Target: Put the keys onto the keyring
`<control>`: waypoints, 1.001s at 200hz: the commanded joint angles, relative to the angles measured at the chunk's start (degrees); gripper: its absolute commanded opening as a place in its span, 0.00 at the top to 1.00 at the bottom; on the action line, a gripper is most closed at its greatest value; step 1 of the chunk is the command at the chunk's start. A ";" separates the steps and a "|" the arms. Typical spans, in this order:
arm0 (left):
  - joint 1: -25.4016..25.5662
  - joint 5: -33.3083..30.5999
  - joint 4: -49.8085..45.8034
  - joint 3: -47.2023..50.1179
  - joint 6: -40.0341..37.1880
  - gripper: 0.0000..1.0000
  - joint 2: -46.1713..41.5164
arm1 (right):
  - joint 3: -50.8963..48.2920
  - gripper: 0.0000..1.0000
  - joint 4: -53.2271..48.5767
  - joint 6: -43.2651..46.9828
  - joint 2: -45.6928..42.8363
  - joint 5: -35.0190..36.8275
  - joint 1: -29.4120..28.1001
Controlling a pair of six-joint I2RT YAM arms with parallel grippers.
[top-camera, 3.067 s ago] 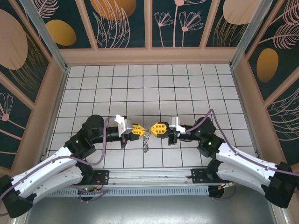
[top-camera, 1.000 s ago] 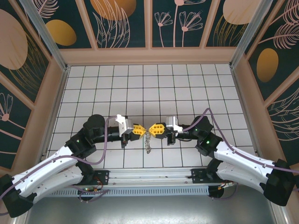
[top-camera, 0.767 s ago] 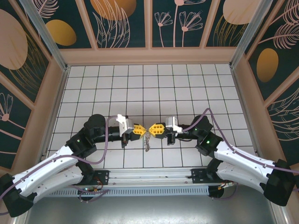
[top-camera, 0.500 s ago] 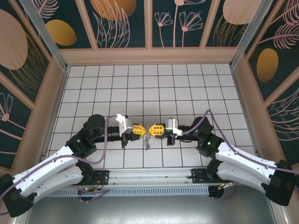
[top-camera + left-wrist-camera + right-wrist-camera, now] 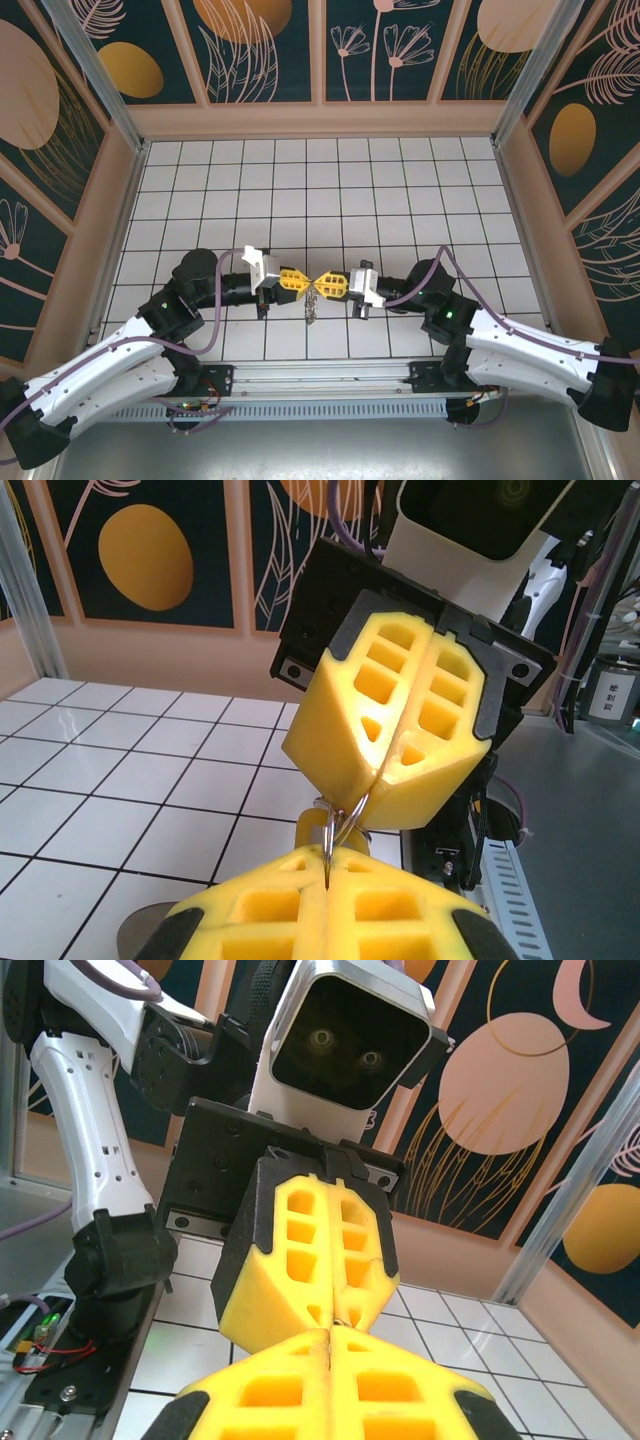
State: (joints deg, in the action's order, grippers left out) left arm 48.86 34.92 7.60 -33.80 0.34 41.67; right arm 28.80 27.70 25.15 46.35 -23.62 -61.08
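The left gripper (image 5: pixel 327 865) sits at the bottom centre of the frame, its yellow fingers pressed together. Facing it from the middle of the frame, the right gripper (image 5: pixel 374 780) is also closed, tips pointing down. A thin wire keyring (image 5: pixel 331 825) spans the short gap between them, each end running into a finger seam. A small gold piece (image 5: pixel 306 831) shows just behind it. White tiled floor (image 5: pixel 120 780) fills the left.

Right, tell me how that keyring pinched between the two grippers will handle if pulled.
The keyring is a thin wire loop pinched between both closed jaws, so it is probably light and could slip or twist in so small a grip. From above, its lower part hangs loose beneath the jaws, so it will likely swing rather than stay stiff.
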 commanded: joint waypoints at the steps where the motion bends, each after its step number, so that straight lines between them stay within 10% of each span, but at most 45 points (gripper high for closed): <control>1: 0.27 2.44 7.01 -1.44 0.97 1.00 -0.59 | 0.32 1.00 -4.34 2.94 0.25 2.79 -1.92; 200: 0.26 2.80 12.03 -1.28 2.87 1.00 -1.35 | -5.33 1.00 -6.02 9.66 -3.98 13.56 -7.74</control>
State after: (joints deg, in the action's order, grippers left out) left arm 48.88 36.47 10.96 -33.78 2.31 41.45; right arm 25.30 25.02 34.22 42.26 -10.28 -68.27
